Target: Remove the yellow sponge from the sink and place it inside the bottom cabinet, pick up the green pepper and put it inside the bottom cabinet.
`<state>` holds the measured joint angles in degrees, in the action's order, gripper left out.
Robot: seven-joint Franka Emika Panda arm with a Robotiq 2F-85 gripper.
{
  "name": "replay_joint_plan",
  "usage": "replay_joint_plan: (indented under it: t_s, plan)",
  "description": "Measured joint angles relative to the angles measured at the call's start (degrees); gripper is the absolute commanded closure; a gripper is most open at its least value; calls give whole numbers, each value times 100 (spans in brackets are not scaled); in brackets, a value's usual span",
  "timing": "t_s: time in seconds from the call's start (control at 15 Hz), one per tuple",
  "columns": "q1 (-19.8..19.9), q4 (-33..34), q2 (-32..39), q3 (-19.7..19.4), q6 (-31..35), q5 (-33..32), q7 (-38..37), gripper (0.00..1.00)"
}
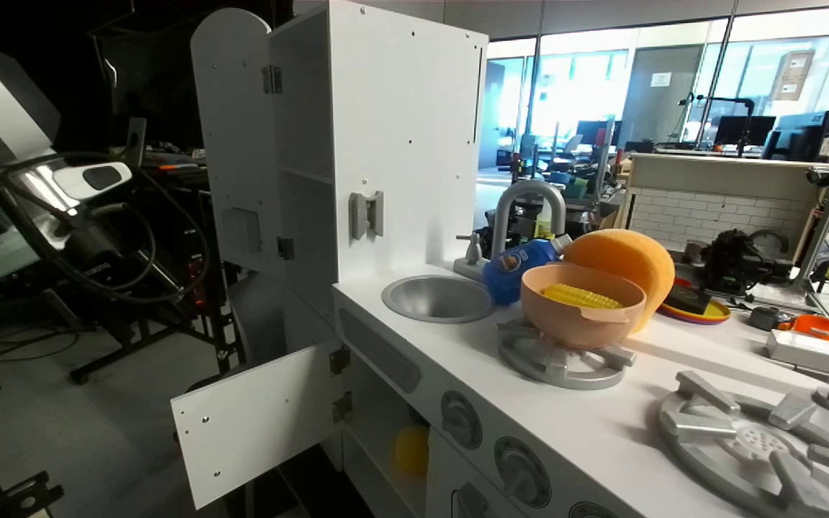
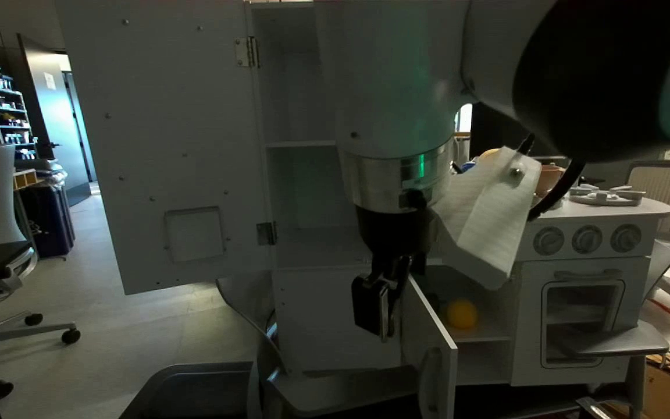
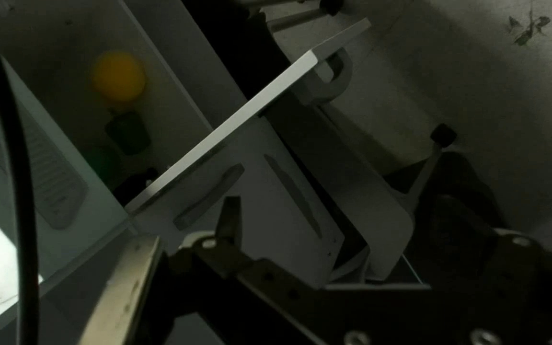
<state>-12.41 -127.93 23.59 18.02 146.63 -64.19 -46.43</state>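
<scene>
Inside the bottom cabinet (image 2: 492, 334), the yellow sponge (image 3: 119, 75) lies on the shelf as a rounded lump, visible in both exterior views too. Beside it, the dark green pepper (image 3: 128, 133) rests on the same shelf. The cabinet's white door (image 1: 263, 421) stands swung outward. My gripper (image 2: 378, 317) hangs pointing down in front of the toy kitchen, on the outer side of that door and apart from it. In the wrist view the gripper (image 3: 342, 206) is open, its fingers wide apart with nothing between them. The grey sink (image 1: 437, 301) shows no object in its basin.
A peach bowl (image 1: 580, 327) holding toy corn (image 1: 581, 296) sits on a burner, beside a blue bottle (image 1: 522, 266) and an orange rounded object (image 1: 627, 259). The tall upper door (image 2: 178, 145) also hangs outward. Another dark greenish shape (image 3: 101, 163) lies near the pepper.
</scene>
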Motion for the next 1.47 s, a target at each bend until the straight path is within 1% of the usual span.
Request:
replay_joint_plan:
  t_s: [0.27, 0.53, 0.87, 1.13, 1.47]
  plan:
    - [-160, 570, 835, -377, -89, 657, 631, 0]
    - [-306, 998, 1447, -711, -106, 1037, 1043, 0]
    - [-499, 1282, 1698, -986, -148, 1378, 1356, 0]
    - [-658, 1361, 1755, -999, -128, 1721, 1572, 0]
    - [-966, 1373, 1726, -1036, -141, 2080, 1737, 0]
